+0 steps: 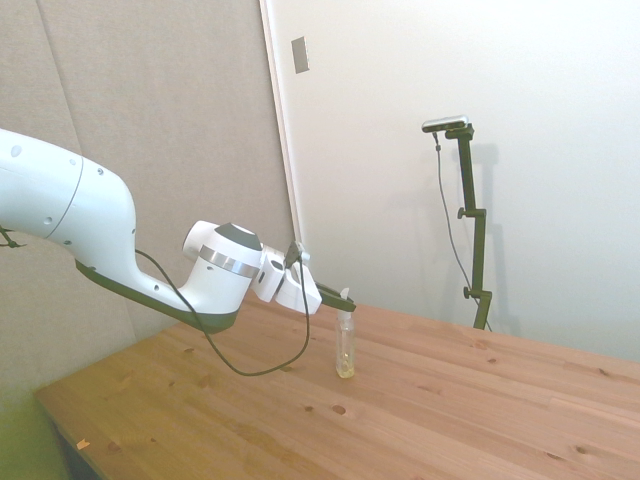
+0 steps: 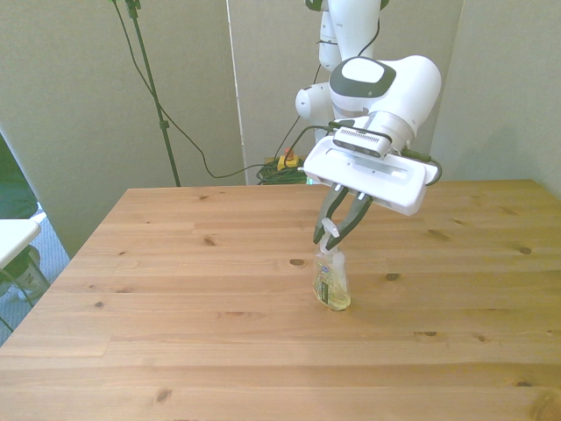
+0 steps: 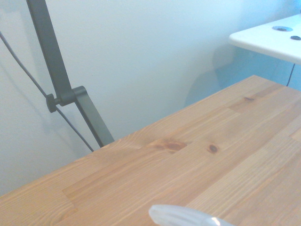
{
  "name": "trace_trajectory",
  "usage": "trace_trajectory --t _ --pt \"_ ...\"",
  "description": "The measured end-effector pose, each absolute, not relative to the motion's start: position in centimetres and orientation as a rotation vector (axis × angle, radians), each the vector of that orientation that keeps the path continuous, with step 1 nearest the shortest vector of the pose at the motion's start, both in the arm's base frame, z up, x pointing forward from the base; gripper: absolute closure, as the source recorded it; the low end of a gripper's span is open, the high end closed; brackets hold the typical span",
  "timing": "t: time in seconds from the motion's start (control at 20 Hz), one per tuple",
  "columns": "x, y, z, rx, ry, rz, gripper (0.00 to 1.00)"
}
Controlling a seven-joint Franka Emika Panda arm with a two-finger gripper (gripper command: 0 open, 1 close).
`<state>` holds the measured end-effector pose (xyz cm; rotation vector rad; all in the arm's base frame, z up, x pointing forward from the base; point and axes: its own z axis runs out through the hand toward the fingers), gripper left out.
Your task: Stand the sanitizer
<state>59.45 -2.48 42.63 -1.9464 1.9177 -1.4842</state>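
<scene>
Though blurred at wrist, sanitizer [image 2: 331, 282] upright.

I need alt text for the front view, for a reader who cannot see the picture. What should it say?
A small clear sanitizer stands upright on a wooden table, with the white robot arm's gripper closed on its white pump top. The arm reaches down from the top of the picture, and the bottle's base rests on the wood near the table's middle.
</scene>
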Motion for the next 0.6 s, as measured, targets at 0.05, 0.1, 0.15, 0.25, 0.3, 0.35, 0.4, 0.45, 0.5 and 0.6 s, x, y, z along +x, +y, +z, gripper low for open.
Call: trace_trajectory --t 0.05,0.1,0.15,0.25,0.3,0.35,0.4,0.45,0.5,0.6 --pt "59.4 -2.4 42.6 -1.947 1.917 -1.484 0.00" --pt "59.4 -2.4 42.6 -1.948 1.916 -1.483 0.00" --pt "59.4 -2.4 42.6 -1.949 1.916 -1.483 0.00" --pt "59.4 -2.2 42.5 -1.951 1.916 -1.482 0.00" --pt "59.4 -2.0 42.4 -1.954 1.921 -1.479 0.00" --pt "59.5 -1.8 42.3 -1.959 1.922 -1.474 0.00" --pt "59.5 -1.6 42.2 -1.968 1.920 -1.463 0.00" --pt "59.4 -1.4 42.0 -1.984 1.916 -1.450 0.00" --pt "59.4 -1.4 41.9 -1.997 1.918 -1.430 0.00" --pt "59.4 -1.2 41.9 -2.031 1.922 -1.382 0.00"
